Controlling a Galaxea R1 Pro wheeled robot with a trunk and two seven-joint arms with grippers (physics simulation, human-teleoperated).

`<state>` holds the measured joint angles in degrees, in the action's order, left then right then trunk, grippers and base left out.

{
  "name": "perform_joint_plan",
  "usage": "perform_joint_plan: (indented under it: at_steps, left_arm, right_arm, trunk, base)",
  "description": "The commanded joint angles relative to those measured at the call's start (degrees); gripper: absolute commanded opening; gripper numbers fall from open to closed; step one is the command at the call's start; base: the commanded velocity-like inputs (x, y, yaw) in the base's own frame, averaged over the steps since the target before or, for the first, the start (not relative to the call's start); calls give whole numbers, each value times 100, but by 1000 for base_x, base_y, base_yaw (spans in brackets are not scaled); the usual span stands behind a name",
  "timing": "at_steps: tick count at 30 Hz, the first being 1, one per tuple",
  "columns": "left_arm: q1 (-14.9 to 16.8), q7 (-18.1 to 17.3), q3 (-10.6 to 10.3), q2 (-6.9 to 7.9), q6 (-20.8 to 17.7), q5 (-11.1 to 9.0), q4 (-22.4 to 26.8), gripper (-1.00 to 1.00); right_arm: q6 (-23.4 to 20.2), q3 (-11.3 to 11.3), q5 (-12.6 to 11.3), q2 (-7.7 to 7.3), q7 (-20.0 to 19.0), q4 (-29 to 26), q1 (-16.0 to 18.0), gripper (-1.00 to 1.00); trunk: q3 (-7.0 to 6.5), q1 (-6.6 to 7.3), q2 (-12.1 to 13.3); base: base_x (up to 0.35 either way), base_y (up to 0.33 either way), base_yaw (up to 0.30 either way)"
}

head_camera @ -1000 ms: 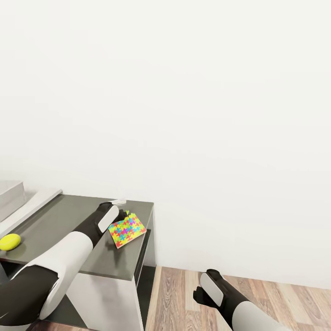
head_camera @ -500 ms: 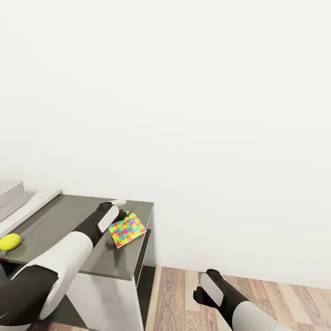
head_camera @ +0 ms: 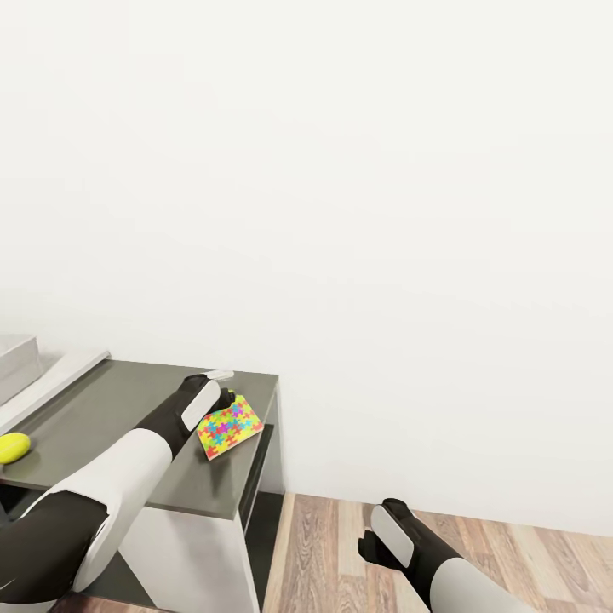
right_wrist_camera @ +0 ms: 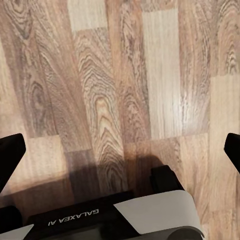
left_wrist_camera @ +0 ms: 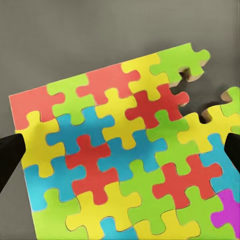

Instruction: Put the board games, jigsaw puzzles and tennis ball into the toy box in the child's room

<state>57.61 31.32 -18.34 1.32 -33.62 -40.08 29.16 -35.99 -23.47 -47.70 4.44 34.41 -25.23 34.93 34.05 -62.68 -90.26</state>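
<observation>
One jigsaw puzzle (head_camera: 226,426) lies flat near the right end of the dark grey cabinet section of the table (head_camera: 111,417), its corner close to the edge. My left gripper (head_camera: 223,400) hovers just above it. In the left wrist view the left gripper (left_wrist_camera: 120,150) is open, black fingertips (left_wrist_camera: 10,152) wide apart either side of the puzzle (left_wrist_camera: 120,160). The tennis ball (head_camera: 14,447) rests on the cabinet top at far left. My right gripper (right_wrist_camera: 120,155) is open, hanging low over the wood floor (right_wrist_camera: 120,75).
A light grey raised surface (head_camera: 17,356) and a pale desktop strip (head_camera: 60,375) border the cabinet at the left. A plain white wall (head_camera: 340,213) stands behind. Wood-plank floor (head_camera: 511,553) opens to the cabinet's right. My own base (right_wrist_camera: 110,220) shows under the right gripper.
The cabinet, puzzle and ball sit slightly further left in the head picture while both arms keep their place, so the view has shifted. Both grippers stay open.
</observation>
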Motion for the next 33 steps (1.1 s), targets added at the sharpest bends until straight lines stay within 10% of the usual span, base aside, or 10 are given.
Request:
perform_joint_plan:
  at_steps: [1,33]
  left_arm:
    - [4,51,-47,8,-13,-59,11,100]
    - [4,57,-47,8,-5,-53,11,100]
  right_arm:
    - [-12,-43,-56,-5,48,-8,5,100]
    - [-11,-43,-56,-1,48,-8,5,100]
  trunk:
    - [6,0,-3]
    - [6,0,-3]
  base:
    - [0,-15,0]
    - [0,-27,0]
